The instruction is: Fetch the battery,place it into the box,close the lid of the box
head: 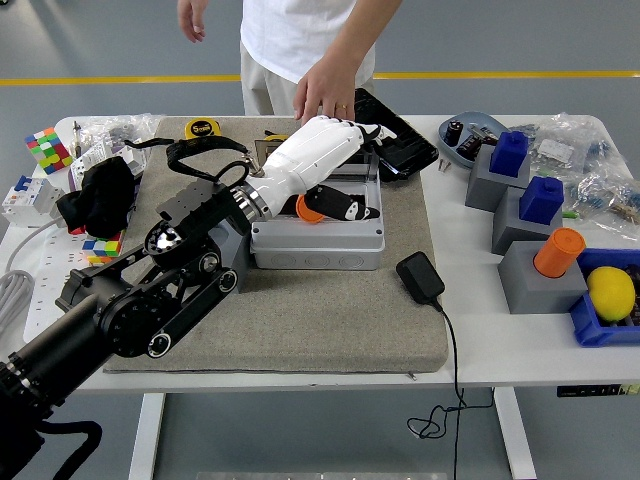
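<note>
Orange-black battery [335, 207] lies in grey box [318, 245]; left hand [335, 145] above, fingers relaxed, empty, reaching toward lid [385, 132] w/ person's hand [325, 93] on it.

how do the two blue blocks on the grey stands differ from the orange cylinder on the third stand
The blue blocks are boxy with a raised stub on top; the orange cylinder is round and smooth. The blue blocks stand upright on their grey stands; the orange cylinder does too. The blue blocks sit farther back; the orange cylinder is nearest the table's front edge. All three sit on similar grey stands on the right side.
</note>
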